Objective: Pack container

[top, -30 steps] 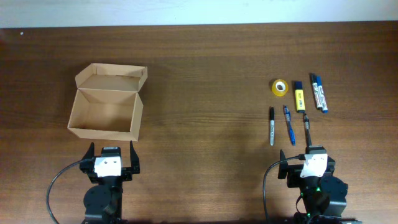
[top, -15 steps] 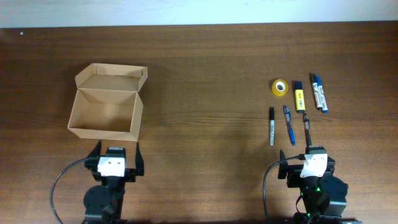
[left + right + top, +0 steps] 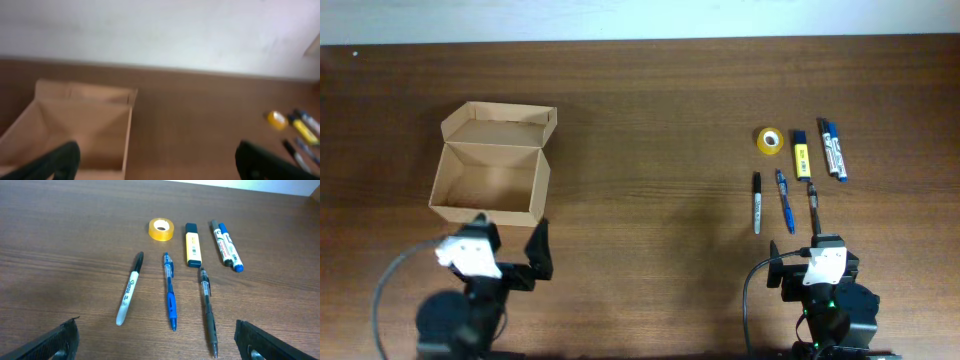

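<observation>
The container point(image 3: 542, 186) is an open tan cardboard box at the left, its lid flap point(image 3: 500, 124) folded back and nothing visible inside. My left gripper point(image 3: 510, 245) is open and empty just in front of the box; the blurred left wrist view point(image 3: 160, 165) shows the box point(image 3: 128, 131) ahead on its left. My right gripper point(image 3: 812, 252) is open and empty in front of the pens, as the right wrist view point(image 3: 157, 342) also shows. Ahead of it lie a black marker point(image 3: 129, 291), a blue pen point(image 3: 170, 292) and a grey pen point(image 3: 208, 310).
Beyond the pens lie a yellow tape roll point(image 3: 161, 229), a yellow highlighter point(image 3: 192, 250) and a blue-capped and a dark-capped marker. They sit at the right of the brown wooden table point(image 3: 650, 120). A white wall lies past the table's far edge.
My left arm has risen and tilted, swinging its wrist to the left and closer to the box. The right arm and all the objects have not moved.
</observation>
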`<state>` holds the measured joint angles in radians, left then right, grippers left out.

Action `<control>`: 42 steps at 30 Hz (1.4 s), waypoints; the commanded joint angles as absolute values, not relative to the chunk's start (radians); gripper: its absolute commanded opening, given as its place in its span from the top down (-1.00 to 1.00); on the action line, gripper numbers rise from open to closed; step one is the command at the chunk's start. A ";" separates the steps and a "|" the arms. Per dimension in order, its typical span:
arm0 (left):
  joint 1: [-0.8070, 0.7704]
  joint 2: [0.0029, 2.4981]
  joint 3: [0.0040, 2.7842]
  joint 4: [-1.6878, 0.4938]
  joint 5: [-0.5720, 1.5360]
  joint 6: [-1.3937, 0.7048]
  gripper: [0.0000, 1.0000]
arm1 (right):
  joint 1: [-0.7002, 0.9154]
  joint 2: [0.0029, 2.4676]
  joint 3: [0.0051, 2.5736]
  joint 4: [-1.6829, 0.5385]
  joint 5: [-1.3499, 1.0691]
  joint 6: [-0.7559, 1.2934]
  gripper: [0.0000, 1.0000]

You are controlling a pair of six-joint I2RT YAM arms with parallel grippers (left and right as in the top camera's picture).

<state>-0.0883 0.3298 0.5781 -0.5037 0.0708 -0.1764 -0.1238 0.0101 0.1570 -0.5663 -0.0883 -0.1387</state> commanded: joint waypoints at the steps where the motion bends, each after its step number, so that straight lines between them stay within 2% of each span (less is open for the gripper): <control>1: -0.082 0.548 0.794 -0.641 0.051 -0.201 -1.00 | -0.131 0.004 0.150 -0.563 -0.097 -0.141 -0.98; 4: -0.082 0.785 1.036 -0.827 -0.002 -0.189 -1.00 | -0.131 0.003 0.150 -0.563 -0.097 -0.141 -0.98; 7: -0.082 1.007 1.225 -0.938 -0.015 -0.105 -1.00 | -0.131 0.003 0.150 -0.564 -0.097 -0.141 -0.98; 11: -0.082 1.277 1.417 -1.069 0.009 -0.100 -1.00 | -0.131 0.003 0.150 -0.563 -0.097 -0.141 -0.98; 20: -0.082 1.618 1.464 -1.086 0.083 -0.055 -0.99 | -0.131 0.003 0.150 -0.563 -0.097 -0.141 -0.98; 24: -0.072 1.710 1.464 -1.074 0.082 -0.051 -0.82 | -0.131 0.003 0.150 -0.563 -0.097 -0.141 -0.98; 26: -0.060 1.750 1.464 -1.066 0.082 -0.051 -0.53 | -0.131 0.004 0.150 -0.563 -0.097 -0.141 -0.98; 28: -0.052 1.785 1.464 -1.058 0.082 -0.051 -0.07 | -0.131 0.003 0.150 -0.564 -0.097 -0.141 -0.98; 30: -0.047 1.813 1.464 -1.048 0.079 -0.052 0.16 | -0.131 0.003 0.150 -0.564 -0.097 -0.141 -0.98; 34: -0.043 1.858 1.464 -1.035 0.079 -0.052 0.21 | -0.131 0.004 0.150 -0.563 -0.097 -0.141 -0.98; 35: -0.043 1.869 1.464 -1.029 0.079 -0.052 0.19 | -0.131 0.003 0.150 -0.563 -0.097 -0.141 -0.98; 37: -0.043 1.888 1.464 -1.021 0.079 -0.051 0.01 | -0.131 0.003 0.150 -0.563 -0.097 -0.141 -0.98; 40: -0.043 1.914 1.464 -1.014 0.079 -0.051 0.02 | -0.131 0.004 0.150 -0.563 -0.097 -0.141 -0.98; 41: -0.043 1.917 1.464 -1.013 0.079 -0.052 0.13 | -0.131 0.003 0.150 -0.563 -0.097 -0.141 -0.99; 42: -0.043 1.924 1.464 -1.010 0.079 -0.052 0.35 | -0.131 0.003 0.150 -0.563 -0.097 -0.141 -0.98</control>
<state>-0.0490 1.9018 1.4487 -1.0161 0.0719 -0.0635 -0.1238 0.0101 0.1566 -0.5655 -0.0883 -0.1387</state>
